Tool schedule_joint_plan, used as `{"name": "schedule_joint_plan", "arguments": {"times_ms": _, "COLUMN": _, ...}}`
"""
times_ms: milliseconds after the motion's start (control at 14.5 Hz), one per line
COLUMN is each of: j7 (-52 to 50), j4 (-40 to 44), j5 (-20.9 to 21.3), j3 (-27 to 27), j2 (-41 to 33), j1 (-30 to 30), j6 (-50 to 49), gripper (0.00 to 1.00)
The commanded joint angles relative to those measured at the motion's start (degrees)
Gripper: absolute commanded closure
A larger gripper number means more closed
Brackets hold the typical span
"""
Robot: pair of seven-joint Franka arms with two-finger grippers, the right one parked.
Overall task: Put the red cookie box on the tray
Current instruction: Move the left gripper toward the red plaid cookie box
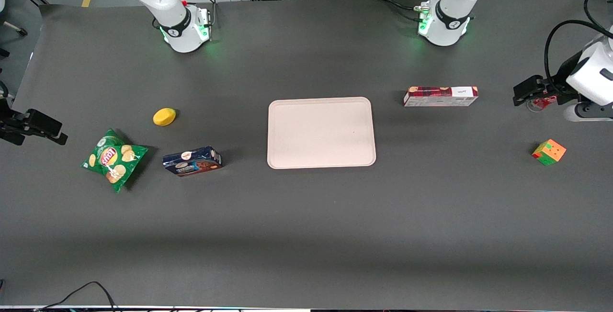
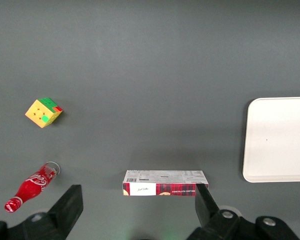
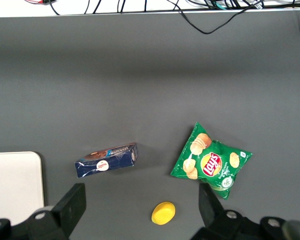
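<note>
While the gripper point(image 1: 524, 93) hangs at the working arm's edge of the front frame, its fingers point(image 2: 205, 202) are spread wide and hold nothing. Outward from it, toward frame centre, the red cookie box point(image 1: 440, 96) lies flat on the table in the upper half of the frame, well apart from the gripper. The box's long axis runs sideways across the frame, along the line joining the two fingers in the wrist view. The wrist likely needs a quarter turn so the jaws can close across the narrow width. Farther on, the tray point(image 1: 321, 132) sits mid-frame, bare, near the box.
</note>
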Motion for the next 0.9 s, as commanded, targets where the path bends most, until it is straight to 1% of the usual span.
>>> {"name": "schedule_joint_plan", "arguments": {"times_ms": 0, "j7": -0.02, "j4": -0.75, "j5": -0.49, "j3": 0.13, "j2": -0.6, "j1": -0.5, "j6": -1.77, "gripper": 0.0}}
{"name": "schedule_joint_plan", "arguments": {"times_ms": 276, "j7": -0.2, "j4": -11.37, "j5": -0.57, "j3": 0.22, "j2": -7.01, "j1": -0.41, "j6": 1.38, "gripper": 0.0}}
{"name": "schedule_joint_plan", "arguments": {"times_ms": 414, "j7": -0.29, "j4": -19.35, "j5": -0.75, "j3": 0.13, "j2": -11.92, "j1": -0.41, "j6": 5.15, "gripper": 0.0}}
{"name": "schedule_joint_plan", "arguments": {"times_ms": 552, "j7": -0.29, "j4": -26.57, "j5": -2.15, "j3": 0.13, "j2": -16.5, "j1": -0.5, "j6": 8.33, "gripper": 0.0}}
{"name": "schedule_joint_plan", "arguments": {"times_ms": 690, "j7": -0.29, "j4": -31.24, "j5": -3.38, "j3": 0.13, "j2": -19.41, "j1": -0.5, "j6": 9.74, "gripper": 0.0}}
{"name": "schedule_joint_plan", "arguments": {"times_ms": 828, "j7": 0.5, "j4": -33.28, "j5": -3.39, "j3": -0.48, "j2": -20.47, "j1": -1.19, "j6": 8.96, "gripper": 0.0}}
